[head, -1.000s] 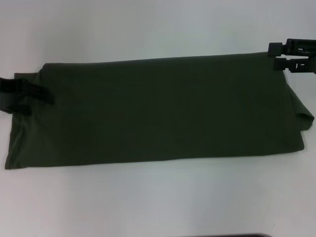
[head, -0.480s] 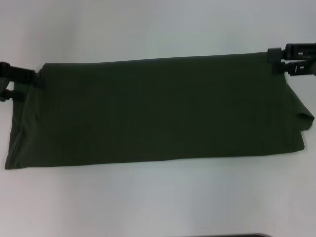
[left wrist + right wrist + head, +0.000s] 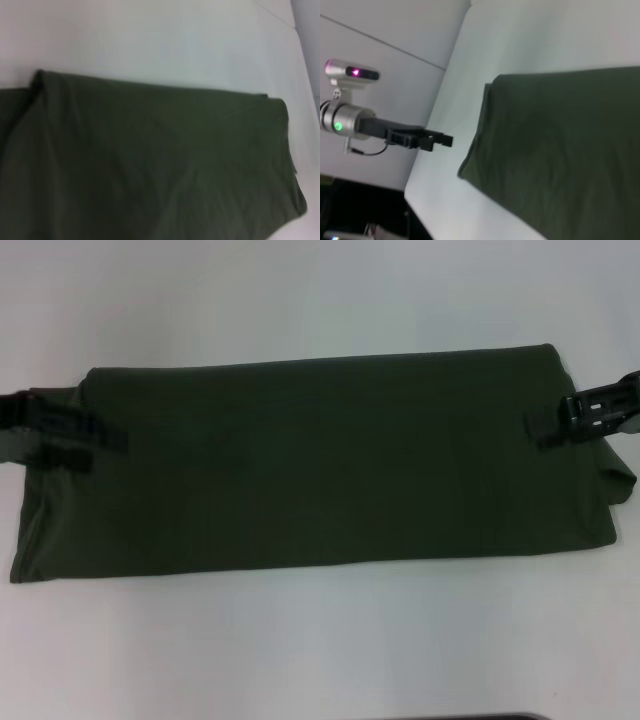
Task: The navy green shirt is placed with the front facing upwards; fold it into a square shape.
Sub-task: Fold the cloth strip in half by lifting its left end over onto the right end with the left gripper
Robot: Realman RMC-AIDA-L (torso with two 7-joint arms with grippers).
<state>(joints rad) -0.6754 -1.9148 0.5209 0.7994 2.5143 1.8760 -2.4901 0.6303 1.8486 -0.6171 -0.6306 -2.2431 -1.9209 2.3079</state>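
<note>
Both tools, left [image 3: 80,440] and right [image 3: 555,425], moved nearer over the shirt [image 3: 320,465]; grip unclear.

Now over the cloth again: left gripper [image 3: 85,440], back from just outside the 9 o'clock end of the navy green shirt [image 3: 320,465] half a second ago, onto that end once more, fingers [image 3: 98,435] pointing toward 3 o'clock. Nearer than before: right gripper [image 3: 553,426], gone from the far corner at 2 o'clock to the middle of the 3 o'clock end, tips just over the edge.
</note>
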